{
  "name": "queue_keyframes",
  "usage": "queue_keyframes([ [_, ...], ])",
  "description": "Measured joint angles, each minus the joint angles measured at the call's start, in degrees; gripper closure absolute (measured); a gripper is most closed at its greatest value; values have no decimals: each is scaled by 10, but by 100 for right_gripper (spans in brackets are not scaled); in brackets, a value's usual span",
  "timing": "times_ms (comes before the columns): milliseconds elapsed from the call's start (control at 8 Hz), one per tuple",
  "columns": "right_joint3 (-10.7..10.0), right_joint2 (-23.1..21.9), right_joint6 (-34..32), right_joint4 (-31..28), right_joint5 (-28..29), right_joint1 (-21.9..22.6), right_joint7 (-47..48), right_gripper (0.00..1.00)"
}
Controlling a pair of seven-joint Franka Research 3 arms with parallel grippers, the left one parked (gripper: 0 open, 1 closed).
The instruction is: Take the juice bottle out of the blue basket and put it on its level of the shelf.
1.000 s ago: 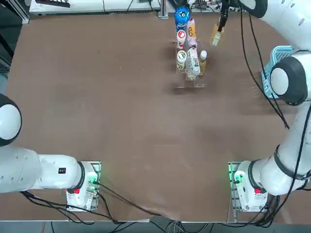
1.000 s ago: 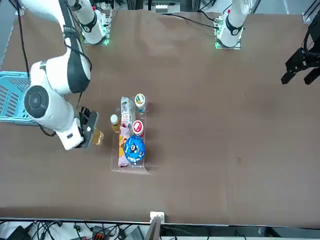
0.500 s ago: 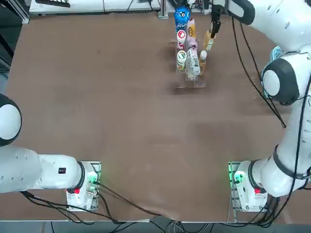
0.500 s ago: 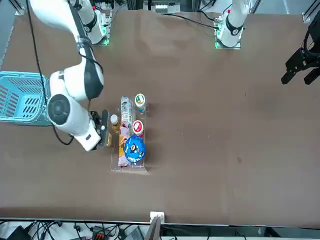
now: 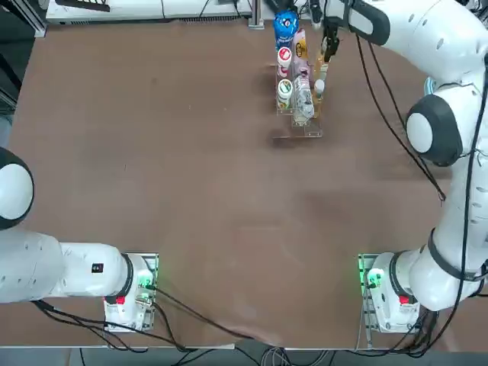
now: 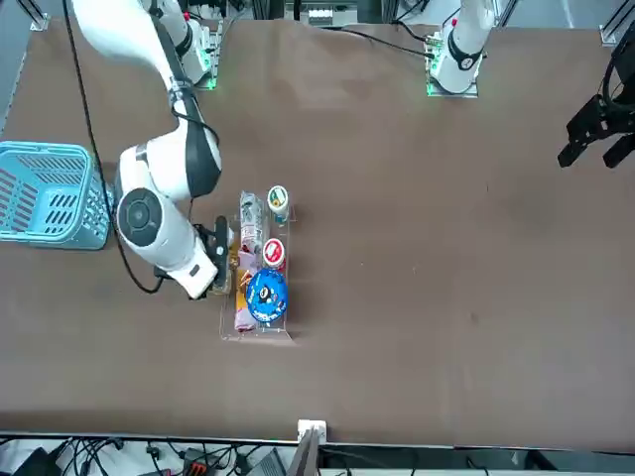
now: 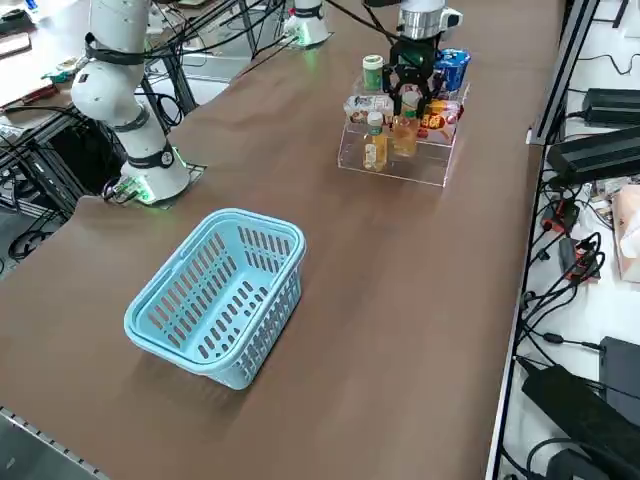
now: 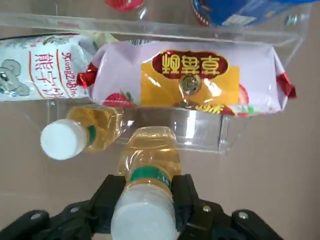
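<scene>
Clamped around the neck of the juice bottle [image 8: 148, 165], just under its white cap, my jaws [image 8: 145, 195] hold it upright; in the wrist view the black fingers [image 8: 107, 200] press either side of the green band.

Going left to right across the front view: at the far left edge, about mid-height, the blue basket [image 6: 45, 193] sits on the brown desk [image 6: 427, 248], well apart from everything else. Right of it, in the left-centre of the frame, my white arm bends down, and my jaws [image 6: 220, 260] hang at the left side of the shelf [image 6: 256, 332]. The juice bottle [image 6: 230, 266] is there too, just beside the shelf's lower step, mostly hidden by my wrist in this view. A twin bottle [image 8: 80, 135] with a white cap stands on that step, near the one I hold. Further right on the clear rack are a pink snack packet [image 8: 190, 80], a red-topped can [image 6: 274, 253] and a larger blue-topped tub [image 6: 266, 296].
</scene>
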Motion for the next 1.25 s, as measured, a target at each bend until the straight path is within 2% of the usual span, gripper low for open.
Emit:
queue_keyframes([
  [875,-1,41,39,0,0,0,-23,45],
  [1250,-1,45,42,2,3,0,-16,45],
])
